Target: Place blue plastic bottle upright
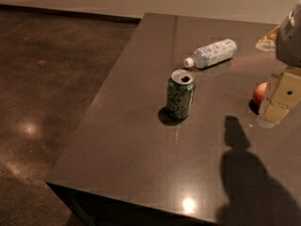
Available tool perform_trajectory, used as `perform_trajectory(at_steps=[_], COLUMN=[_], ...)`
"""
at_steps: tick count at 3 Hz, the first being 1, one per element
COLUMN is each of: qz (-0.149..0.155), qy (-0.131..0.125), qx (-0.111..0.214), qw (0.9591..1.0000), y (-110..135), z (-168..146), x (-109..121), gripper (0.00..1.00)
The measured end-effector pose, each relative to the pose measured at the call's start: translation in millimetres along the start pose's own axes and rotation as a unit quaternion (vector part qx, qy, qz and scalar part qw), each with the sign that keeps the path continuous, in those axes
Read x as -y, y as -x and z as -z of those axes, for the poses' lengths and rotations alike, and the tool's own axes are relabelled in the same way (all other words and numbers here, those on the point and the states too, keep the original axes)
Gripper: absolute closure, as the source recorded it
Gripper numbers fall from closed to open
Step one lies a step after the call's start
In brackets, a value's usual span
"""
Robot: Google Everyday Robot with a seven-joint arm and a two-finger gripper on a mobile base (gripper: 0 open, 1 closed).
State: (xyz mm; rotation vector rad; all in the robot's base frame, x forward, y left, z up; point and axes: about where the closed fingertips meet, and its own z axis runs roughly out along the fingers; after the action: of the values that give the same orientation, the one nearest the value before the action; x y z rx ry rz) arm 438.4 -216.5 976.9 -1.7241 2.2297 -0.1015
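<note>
The blue plastic bottle (212,53) lies on its side on the dark table (141,145), toward the back, its white cap pointing left. It is clear with a pale blue-and-white label. My gripper (277,105) is at the right edge of the view, above the table and to the right of the bottle, well apart from it. It holds nothing that I can see.
An open green soda can (180,94) stands upright just in front of the bottle. A reddish round fruit (260,94) sits beside the gripper. The pale object (267,37) at the far right is part of my gripper. The table's left and front edges drop to the floor.
</note>
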Motion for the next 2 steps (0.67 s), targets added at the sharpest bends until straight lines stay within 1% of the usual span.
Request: perform_trajectory(at_steps=[1, 2], qz=[0.003, 0.024], qy=[-0.002, 0.003], qx=[-0.002, -0.003], qw=[1.0000, 0.9997], y=[1, 3], z=[0, -13], x=[1, 19], gripper=[0.00, 0.00])
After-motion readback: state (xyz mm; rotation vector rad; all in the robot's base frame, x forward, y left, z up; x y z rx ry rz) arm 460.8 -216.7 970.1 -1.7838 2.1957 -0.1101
